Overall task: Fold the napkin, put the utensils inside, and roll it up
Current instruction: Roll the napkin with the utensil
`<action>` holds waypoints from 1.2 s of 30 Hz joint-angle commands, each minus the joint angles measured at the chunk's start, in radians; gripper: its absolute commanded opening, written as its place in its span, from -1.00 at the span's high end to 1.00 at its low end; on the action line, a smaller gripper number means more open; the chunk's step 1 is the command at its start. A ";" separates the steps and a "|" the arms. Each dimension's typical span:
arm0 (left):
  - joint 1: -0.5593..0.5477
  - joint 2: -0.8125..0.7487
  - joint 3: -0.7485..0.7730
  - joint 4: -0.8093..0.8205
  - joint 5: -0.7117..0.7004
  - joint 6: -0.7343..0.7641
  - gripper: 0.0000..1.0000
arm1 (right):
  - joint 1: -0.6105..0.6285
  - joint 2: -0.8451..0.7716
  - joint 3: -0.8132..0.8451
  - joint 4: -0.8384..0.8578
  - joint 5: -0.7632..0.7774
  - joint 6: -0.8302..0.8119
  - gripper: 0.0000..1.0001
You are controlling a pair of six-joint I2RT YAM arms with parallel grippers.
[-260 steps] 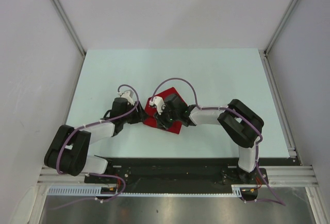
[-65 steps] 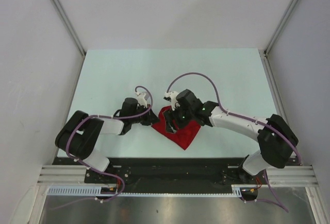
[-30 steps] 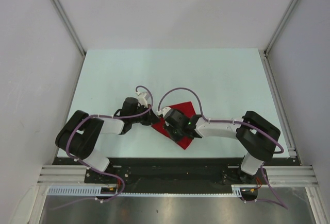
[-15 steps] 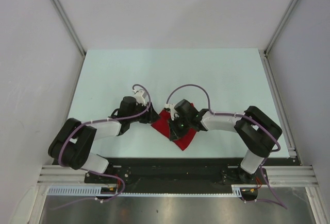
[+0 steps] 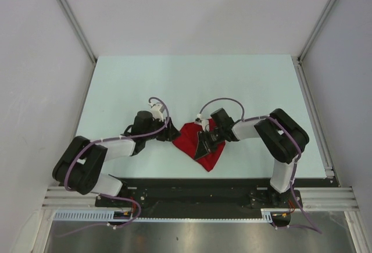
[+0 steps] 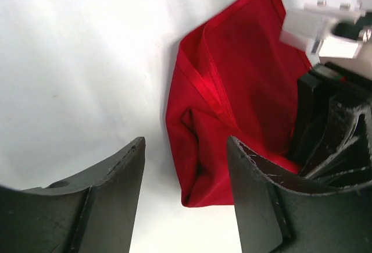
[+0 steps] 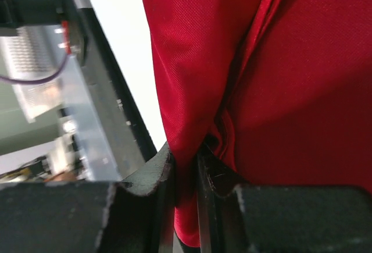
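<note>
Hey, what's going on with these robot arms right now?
The right end effector is shut on a fold of a bright red cloth napkin, which lies bunched and partly folded on the pale table. The left end effector hangs open beside the napkin's edge, holding nothing.

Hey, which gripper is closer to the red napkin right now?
Right. The right gripper pinches a fold of the napkin; the left gripper hangs open at its edge, gripping nothing.

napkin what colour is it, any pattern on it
Plain bright red, no pattern. The napkin shows best in the left wrist view.
</note>
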 commanded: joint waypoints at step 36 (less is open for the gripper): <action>-0.009 0.238 0.062 0.122 0.244 -0.094 1.00 | 0.256 -0.315 0.197 -0.300 0.921 -0.220 -0.41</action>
